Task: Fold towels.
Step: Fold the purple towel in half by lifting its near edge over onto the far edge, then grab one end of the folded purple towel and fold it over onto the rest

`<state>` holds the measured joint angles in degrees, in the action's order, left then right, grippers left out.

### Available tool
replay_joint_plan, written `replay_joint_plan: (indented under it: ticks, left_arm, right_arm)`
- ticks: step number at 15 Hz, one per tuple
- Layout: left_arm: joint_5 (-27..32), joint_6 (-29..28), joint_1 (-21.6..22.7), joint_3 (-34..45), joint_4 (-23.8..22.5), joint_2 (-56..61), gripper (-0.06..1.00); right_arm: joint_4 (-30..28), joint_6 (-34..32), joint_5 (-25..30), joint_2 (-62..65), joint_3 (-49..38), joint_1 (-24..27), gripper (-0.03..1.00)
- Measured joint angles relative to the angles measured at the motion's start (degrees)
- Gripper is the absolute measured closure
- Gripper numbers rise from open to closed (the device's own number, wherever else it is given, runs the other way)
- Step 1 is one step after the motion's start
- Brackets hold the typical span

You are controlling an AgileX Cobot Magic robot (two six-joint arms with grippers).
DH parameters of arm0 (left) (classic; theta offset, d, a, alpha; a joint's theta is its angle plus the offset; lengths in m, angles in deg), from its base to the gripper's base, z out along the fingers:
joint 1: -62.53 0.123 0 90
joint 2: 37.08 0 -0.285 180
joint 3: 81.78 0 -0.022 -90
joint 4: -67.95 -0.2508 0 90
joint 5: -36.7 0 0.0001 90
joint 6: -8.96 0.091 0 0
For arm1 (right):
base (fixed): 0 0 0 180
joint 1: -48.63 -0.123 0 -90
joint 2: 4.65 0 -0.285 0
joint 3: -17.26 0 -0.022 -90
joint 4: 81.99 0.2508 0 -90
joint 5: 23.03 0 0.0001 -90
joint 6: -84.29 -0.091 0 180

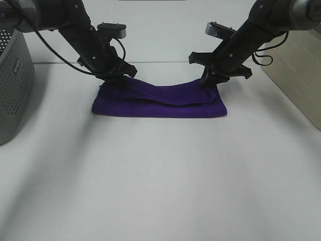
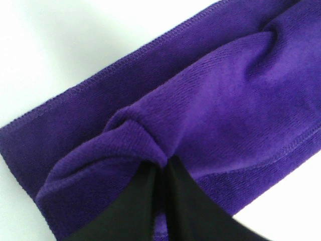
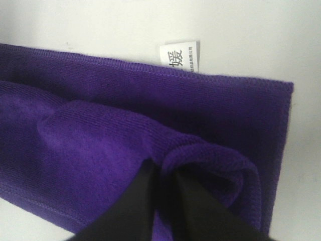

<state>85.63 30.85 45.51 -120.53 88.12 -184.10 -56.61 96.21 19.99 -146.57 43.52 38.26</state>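
The purple towel (image 1: 159,102) lies folded over as a wide band on the white table (image 1: 160,175). My left gripper (image 1: 117,80) is shut on its upper layer at the far left corner, with the cloth bunched between the fingers (image 2: 145,201). My right gripper (image 1: 209,83) is shut on the upper layer at the far right corner, seen pinched between the fingers (image 3: 145,201). The held edge sags between the two grippers over the lower layer. The left wrist view shows the towel (image 2: 210,100) close up. A small white tag (image 3: 179,56) sticks out from the towel (image 3: 100,130) edge.
A grey perforated basket (image 1: 12,83) stands at the left edge of the table. A beige box or panel (image 1: 296,75) stands at the right. Black cables hang from both arms.
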Motion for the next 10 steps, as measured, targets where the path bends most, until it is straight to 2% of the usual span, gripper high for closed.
replay_joint_plan:
  ticks: [3,4,5,6,8,9,10]
  left_arm:
    - [-1.8,0.0,0.2,0.0,-0.3,0.0,0.78]
    - [-2.0,-0.1,0.4,0.0,-0.5,0.0,0.71]
    - [-2.0,-1.0,1.7,0.0,-0.5,0.0,0.56]
    - [-2.0,-1.5,2.4,0.0,-0.5,0.0,0.53]
    - [-0.7,-6.2,6.0,-0.1,-1.0,0.0,0.39]
    - [3.0,-8.5,7.3,-1.1,-1.0,0.0,0.36]
    - [3.0,-8.5,7.3,-1.1,-1.0,0.0,0.36]
  right_arm:
    - [-0.2,-0.3,-0.6,0.0,0.0,0.0,0.79]
    - [-0.8,-0.5,-0.6,0.0,0.0,0.0,0.73]
    - [-1.9,-1.1,-0.6,0.0,0.0,0.0,0.65]
    - [-3.6,-2.2,-0.6,0.0,0.0,0.0,0.57]
    - [-7.6,-5.0,-0.4,0.0,0.1,0.0,0.39]
    - [-9.3,-6.6,1.2,0.0,1.1,0.0,0.31]
    - [-9.3,-6.6,1.2,0.0,1.1,0.0,0.31]
